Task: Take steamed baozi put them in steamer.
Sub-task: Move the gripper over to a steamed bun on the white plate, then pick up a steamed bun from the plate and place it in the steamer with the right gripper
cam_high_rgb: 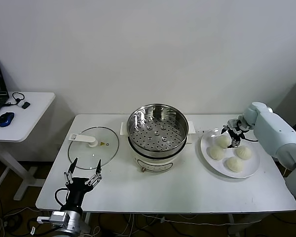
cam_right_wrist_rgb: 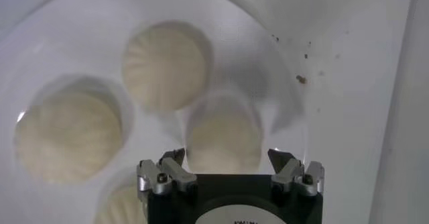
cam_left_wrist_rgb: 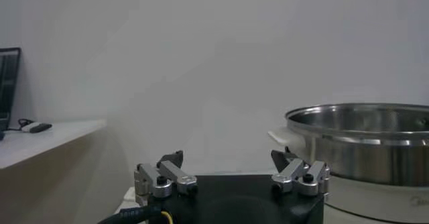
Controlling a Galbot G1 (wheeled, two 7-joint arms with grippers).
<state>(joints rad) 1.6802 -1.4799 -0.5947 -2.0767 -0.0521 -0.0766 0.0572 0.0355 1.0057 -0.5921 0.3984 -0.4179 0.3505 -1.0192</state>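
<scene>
Right tool (cam_high_rgb: 231, 138), jaws wide open, hovers over a round cream-white baozi (cam_right_wrist_rgb: 224, 141) on the white plate (cam_high_rgb: 254, 168); centre, then close gently.

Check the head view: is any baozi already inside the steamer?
No. The steamer shows only its bare perforated bottom, while all four baozi lie on the white plate under the open right gripper.
</scene>
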